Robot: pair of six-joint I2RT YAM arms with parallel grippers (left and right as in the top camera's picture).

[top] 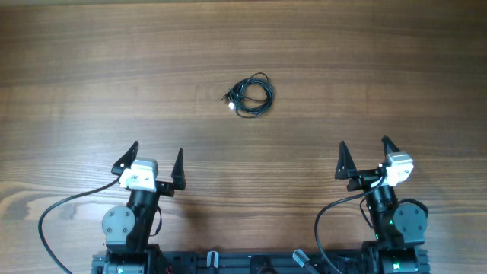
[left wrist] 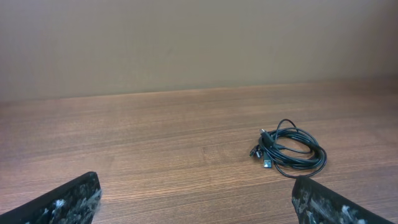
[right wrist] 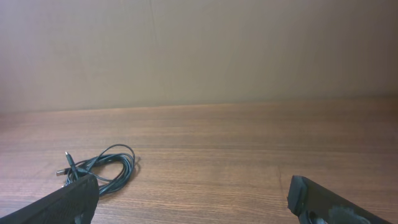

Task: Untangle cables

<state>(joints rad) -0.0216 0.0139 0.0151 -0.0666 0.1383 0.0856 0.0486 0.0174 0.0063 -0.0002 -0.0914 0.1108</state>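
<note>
The cables (top: 252, 95) lie as one small coiled bundle of thin black cord on the wooden table, past the middle, with small plug ends at its left side, one tipped white. The bundle shows at the right of the left wrist view (left wrist: 291, 151) and at the left of the right wrist view (right wrist: 99, 168). My left gripper (top: 156, 158) is open and empty near the front left, well short of the bundle. My right gripper (top: 364, 157) is open and empty near the front right, also apart from it.
The wooden table (top: 380, 68) spreads around the bundle. Thick black robot cables (top: 57, 209) loop beside each arm base at the front edge. A plain beige wall (left wrist: 186, 43) stands behind the table's far edge.
</note>
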